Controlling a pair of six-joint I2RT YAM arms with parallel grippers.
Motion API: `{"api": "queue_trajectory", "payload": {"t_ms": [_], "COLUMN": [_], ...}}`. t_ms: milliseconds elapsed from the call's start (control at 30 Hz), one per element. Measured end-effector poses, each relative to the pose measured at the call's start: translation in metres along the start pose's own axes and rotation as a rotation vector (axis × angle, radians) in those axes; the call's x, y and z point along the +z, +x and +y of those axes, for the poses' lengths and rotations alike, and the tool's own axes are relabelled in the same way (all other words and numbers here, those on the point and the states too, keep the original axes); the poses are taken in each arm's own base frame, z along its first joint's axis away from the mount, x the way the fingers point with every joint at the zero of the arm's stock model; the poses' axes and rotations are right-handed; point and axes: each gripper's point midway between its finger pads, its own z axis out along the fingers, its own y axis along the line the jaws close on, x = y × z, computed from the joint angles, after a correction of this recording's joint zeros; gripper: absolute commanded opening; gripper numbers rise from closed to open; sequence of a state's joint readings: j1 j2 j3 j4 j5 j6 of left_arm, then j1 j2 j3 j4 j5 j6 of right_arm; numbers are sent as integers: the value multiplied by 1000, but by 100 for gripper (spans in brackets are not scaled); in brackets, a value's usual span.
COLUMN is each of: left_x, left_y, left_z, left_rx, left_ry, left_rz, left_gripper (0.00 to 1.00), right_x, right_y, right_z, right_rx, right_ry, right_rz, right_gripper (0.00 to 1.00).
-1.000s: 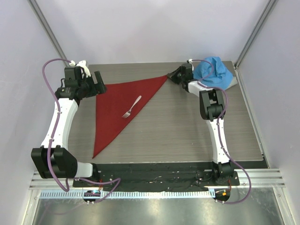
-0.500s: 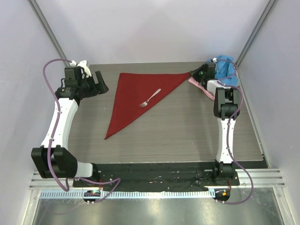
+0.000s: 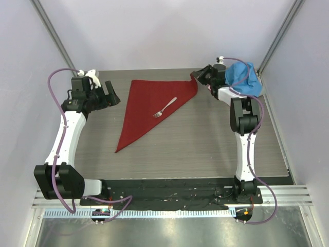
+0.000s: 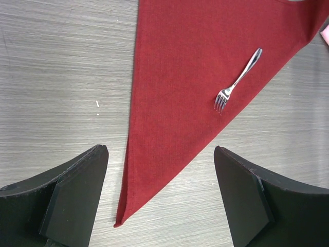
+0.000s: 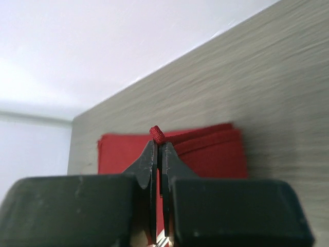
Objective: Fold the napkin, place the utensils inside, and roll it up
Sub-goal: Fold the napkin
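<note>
**A:** On the bench (image 3: pixel 205 144), toward the back, what do we see?

**B:** We see the dark red napkin (image 3: pixel 146 105) lying mostly flat, folded into a triangle. Its long tip points to the near side.

**A:** Where is the fork (image 3: pixel 164 107)?

**B:** We see it on top of the napkin, near the slanted edge, with its prongs toward the near left.

**A:** What about the right hand (image 3: pixel 198 77)?

**B:** Its fingers are squeezed together on the napkin's right corner. We see a tiny bit of red cloth poking out between them. That corner is lifted and curled over.

**A:** And the left hand (image 3: pixel 109 92)?

**B:** Its fingers are wide apart and hold nothing. It hangs just left of the napkin.

**A:** Anything else?

**B:** We see a blue cloth (image 3: pixel 241 77) in the back right corner, beside the right hand.
</note>
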State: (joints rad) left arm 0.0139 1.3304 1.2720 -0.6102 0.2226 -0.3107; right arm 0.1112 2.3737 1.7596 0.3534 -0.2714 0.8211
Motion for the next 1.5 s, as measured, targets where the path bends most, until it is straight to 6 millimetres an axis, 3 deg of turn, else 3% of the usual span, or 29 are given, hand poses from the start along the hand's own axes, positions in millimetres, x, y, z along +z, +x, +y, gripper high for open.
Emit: {"api": "queue_trajectory", "payload": {"t_ms": [200,433,567,733,900,1500], "left_x": [1,-3,-4,-5,-6,-8], "left_y": [1,-1,-2,-2,-2,-4], "left_z": [-1,-4,-4,-5,-6,-9], "left_rx": [0,4,3,2,3,2], "left_ry": [8,19,21,24,29,42], "left_rz": [-1,-16,-18,-21,-22,-27], "left_gripper": [89,89,89,89,89,89], "right_x": [-11,-30,-39,-51,-60,-96], "right_y": [58,151,185,207,216,278], "right_z": [39,48,57,76,90,101], "right_rx": [-20,-11,-4,0,-6,0], "right_ry": [-64,-84,-103,-145,-178,-198], "right_rz": [101,276,345,394,413,542], "right_gripper": [1,1,1,1,1,1]}}
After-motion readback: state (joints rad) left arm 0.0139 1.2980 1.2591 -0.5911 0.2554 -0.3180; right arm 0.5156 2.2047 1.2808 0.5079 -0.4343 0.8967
